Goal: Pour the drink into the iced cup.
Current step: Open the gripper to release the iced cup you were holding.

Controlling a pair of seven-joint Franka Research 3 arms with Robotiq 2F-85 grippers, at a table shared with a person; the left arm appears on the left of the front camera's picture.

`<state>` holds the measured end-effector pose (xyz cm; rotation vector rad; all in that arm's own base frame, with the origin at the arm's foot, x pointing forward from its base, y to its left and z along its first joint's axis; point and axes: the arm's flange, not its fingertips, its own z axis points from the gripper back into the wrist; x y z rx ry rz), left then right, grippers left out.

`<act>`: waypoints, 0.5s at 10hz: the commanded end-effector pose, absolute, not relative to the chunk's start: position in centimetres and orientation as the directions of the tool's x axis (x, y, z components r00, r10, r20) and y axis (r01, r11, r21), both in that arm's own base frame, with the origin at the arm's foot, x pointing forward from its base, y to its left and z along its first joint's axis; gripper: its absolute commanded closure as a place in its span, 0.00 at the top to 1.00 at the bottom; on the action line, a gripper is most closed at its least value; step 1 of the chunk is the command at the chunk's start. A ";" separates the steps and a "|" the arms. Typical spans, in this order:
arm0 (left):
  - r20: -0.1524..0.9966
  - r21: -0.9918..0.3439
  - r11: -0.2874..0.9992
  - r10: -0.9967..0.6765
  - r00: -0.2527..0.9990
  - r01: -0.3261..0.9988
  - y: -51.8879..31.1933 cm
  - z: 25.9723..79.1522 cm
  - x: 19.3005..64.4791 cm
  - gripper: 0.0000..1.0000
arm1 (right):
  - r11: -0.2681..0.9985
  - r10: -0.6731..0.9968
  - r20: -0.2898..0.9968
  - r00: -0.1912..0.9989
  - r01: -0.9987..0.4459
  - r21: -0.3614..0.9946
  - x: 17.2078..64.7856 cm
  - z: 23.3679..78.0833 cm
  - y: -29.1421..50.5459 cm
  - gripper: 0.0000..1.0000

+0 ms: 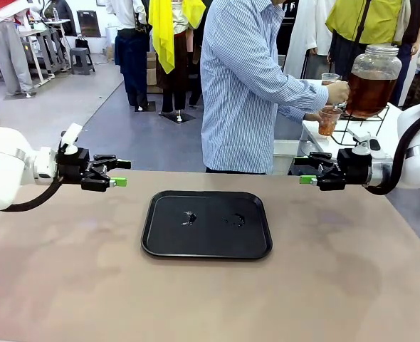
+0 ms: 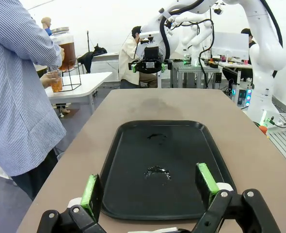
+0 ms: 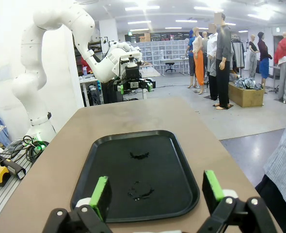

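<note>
The drink (image 1: 370, 89), amber-brown, fills a big glass jar with a tap on a side table at the far right. A person in a striped shirt holds a small clear cup (image 1: 329, 120) with some amber liquid at the tap; the same cup (image 2: 56, 83) shows in the left wrist view. Another clear cup (image 1: 329, 77) sits behind the hand, and I cannot tell whether either holds ice. My left gripper (image 1: 117, 173) hovers open left of the black tray (image 1: 160, 235). My right gripper (image 1: 306, 171) hovers open on its right. Both are empty.
The tray (image 2: 133, 145) lies mid-table with two small wet patches on it; it also lies ahead of my right gripper's green pads (image 3: 100, 191) as the tray (image 3: 177, 160). Bare brown tabletop surrounds it. The side table with a wire stand sits beyond the far right corner.
</note>
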<state>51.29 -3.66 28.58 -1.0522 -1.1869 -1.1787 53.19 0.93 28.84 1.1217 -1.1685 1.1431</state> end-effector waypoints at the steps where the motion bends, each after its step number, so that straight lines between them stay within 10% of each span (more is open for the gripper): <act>1: 0.995 0.012 0.108 -0.100 -0.001 0.994 -3.7 29.0 51.2 1.00 | 0.084 0.062 0.997 0.045 -0.996 0.040 53.4 29.1 1.1 1.00; 5: 0.995 0.012 0.108 -0.100 -0.001 0.994 -3.7 29.0 51.2 1.00 | 0.084 0.062 0.997 0.045 -0.996 0.040 53.4 29.1 1.1 1.00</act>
